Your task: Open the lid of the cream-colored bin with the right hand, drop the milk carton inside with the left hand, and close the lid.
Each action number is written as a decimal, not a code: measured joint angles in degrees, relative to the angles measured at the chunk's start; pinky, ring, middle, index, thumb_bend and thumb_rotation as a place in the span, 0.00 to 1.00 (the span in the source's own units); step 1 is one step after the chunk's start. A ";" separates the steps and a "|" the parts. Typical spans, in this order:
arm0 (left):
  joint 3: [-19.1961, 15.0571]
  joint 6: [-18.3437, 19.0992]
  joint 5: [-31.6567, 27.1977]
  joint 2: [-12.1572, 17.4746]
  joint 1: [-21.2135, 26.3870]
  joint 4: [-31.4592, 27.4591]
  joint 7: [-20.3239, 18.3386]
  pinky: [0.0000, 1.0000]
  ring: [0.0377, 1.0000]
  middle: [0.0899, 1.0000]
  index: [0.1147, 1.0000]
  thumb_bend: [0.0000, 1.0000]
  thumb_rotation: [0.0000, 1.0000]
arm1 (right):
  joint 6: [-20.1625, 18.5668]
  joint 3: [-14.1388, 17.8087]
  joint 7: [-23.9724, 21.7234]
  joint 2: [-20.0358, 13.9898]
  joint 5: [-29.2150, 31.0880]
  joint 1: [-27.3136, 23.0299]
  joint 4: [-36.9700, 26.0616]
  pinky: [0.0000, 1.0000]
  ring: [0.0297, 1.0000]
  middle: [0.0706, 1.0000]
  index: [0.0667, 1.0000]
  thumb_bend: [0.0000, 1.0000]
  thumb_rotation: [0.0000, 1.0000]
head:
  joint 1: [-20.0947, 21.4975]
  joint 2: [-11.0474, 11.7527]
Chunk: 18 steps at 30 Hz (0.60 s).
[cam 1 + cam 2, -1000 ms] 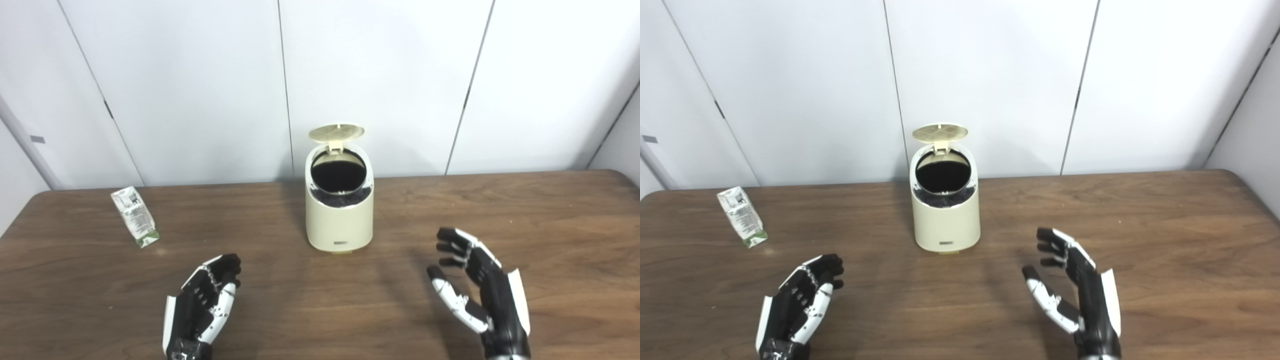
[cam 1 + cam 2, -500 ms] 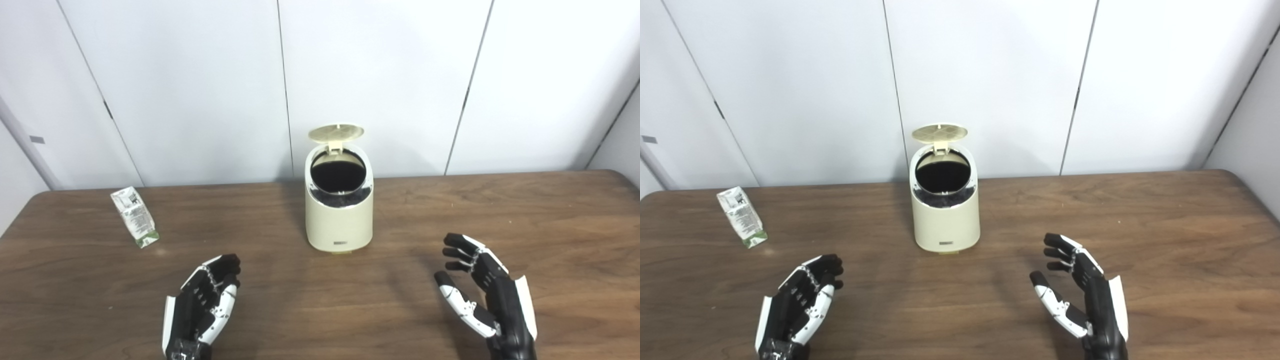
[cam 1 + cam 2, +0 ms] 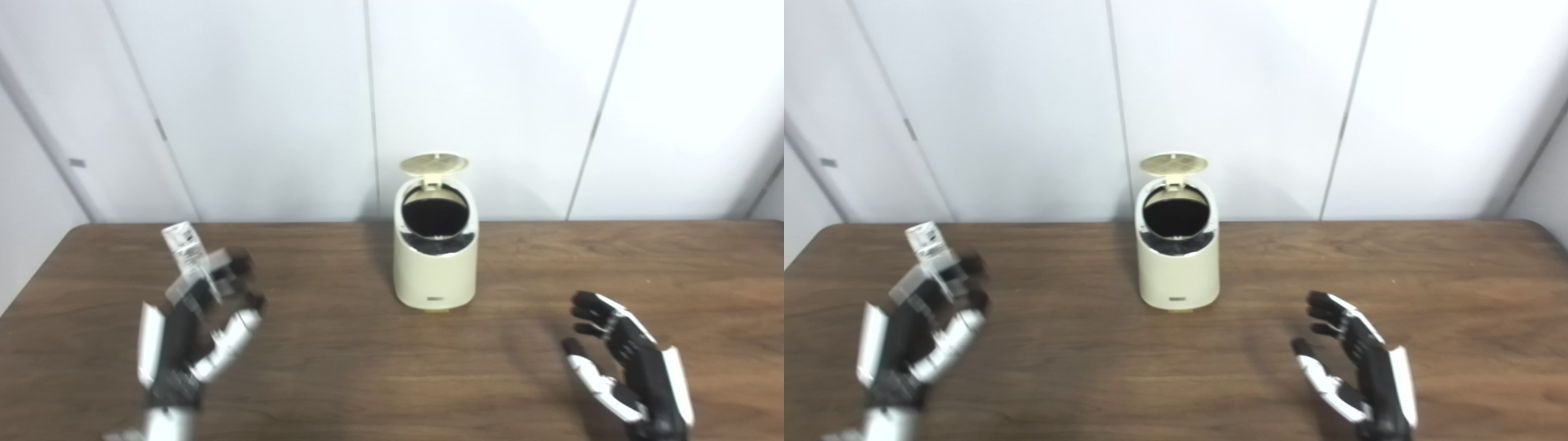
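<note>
A brown wooden table (image 3: 343, 373) fills the lower part of both views, with white wall panels (image 3: 275, 104) behind it. The cream-colored bin (image 3: 435, 269) stands upright near the table's far edge at the middle, its round lid (image 3: 434, 163) tipped up at the back so the dark inside shows. The right hand (image 3: 631, 364) hangs low over the table, well right of the bin, with its fingers (image 3: 591, 309) spread and nothing in it. The left hand (image 3: 187, 327) is raised at the far left and badly blurred. The milk carton (image 3: 184, 248) appears just beyond its fingers (image 3: 236, 269), overlapping them; whether the fingers touch or grip it cannot be told through the blur.
</note>
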<state>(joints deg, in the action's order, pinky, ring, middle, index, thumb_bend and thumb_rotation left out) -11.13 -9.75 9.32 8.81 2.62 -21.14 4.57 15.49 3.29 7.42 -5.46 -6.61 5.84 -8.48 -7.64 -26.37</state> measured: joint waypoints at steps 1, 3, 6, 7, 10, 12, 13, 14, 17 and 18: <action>-0.87 0.96 0.39 1.45 1.71 -1.08 -0.08 0.64 0.71 0.71 0.72 0.72 0.37 | 0.04 0.39 -0.07 -0.13 0.37 -0.05 0.13 0.66 0.74 0.74 0.71 0.21 0.21 | -0.79 -0.09; -2.57 3.22 1.46 3.87 4.30 -2.81 -0.09 0.65 0.72 0.71 0.73 0.71 0.34 | 0.20 0.99 -0.37 -0.47 0.80 -0.25 0.44 0.67 0.74 0.75 0.72 0.20 0.20 | -4.64 0.09; -4.30 5.32 2.22 5.19 6.48 -3.45 0.06 0.67 0.74 0.73 0.76 0.72 0.30 | 0.24 1.75 -1.44 -2.20 1.34 -0.64 1.31 0.67 0.76 0.76 0.72 0.21 0.23 | -7.10 0.17; -5.13 6.06 2.42 5.26 6.55 -3.29 0.18 0.67 0.74 0.74 0.77 0.73 0.30 | 0.34 2.25 -1.75 -2.89 1.91 -0.88 1.76 0.67 0.76 0.76 0.72 0.21 0.23 | -8.43 0.26; -7.34 7.66 2.22 5.21 6.54 -2.51 1.40 0.69 0.76 0.76 0.80 0.76 0.30 | 0.88 4.06 -2.12 -4.40 3.84 -1.69 3.35 0.66 0.74 0.75 0.72 0.20 0.19 | -13.45 0.53; -8.82 8.75 2.34 5.22 6.74 -1.72 2.59 0.69 0.77 0.77 0.80 0.78 0.32 | 0.97 4.73 -2.58 -5.25 5.30 -2.34 4.33 0.66 0.75 0.75 0.73 0.19 0.17 | -15.39 0.62; -9.51 8.90 2.45 5.29 6.93 -0.62 3.12 0.69 0.78 0.77 0.80 0.79 0.33 | 0.91 4.90 -2.80 -5.48 5.97 -2.46 4.49 0.66 0.75 0.75 0.73 0.19 0.19 | -16.69 0.70; -9.90 9.08 2.54 5.44 6.95 0.19 3.71 0.69 0.78 0.77 0.80 0.80 0.33 | 0.87 4.95 -2.92 -5.52 6.39 -2.50 4.53 0.66 0.75 0.75 0.73 0.19 0.20 | -16.71 0.70; -10.19 9.17 3.13 5.79 6.95 2.17 4.47 0.70 0.79 0.78 0.82 0.81 0.33 | 0.37 5.06 -3.51 -5.56 6.82 -2.63 4.60 0.65 0.73 0.74 0.71 0.21 0.36 | -19.43 1.14; -10.16 9.03 3.93 5.79 6.95 2.94 4.85 0.70 0.79 0.78 0.83 0.79 0.31 | 0.33 5.08 -3.68 -5.59 6.83 -2.74 4.75 0.66 0.73 0.74 0.70 0.22 0.40 | -20.65 1.40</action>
<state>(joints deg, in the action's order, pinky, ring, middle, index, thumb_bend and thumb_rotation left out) -21.29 -0.72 13.25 14.60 9.56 -18.20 9.43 15.82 8.37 3.74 -11.05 0.22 3.10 -3.73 -28.29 -24.96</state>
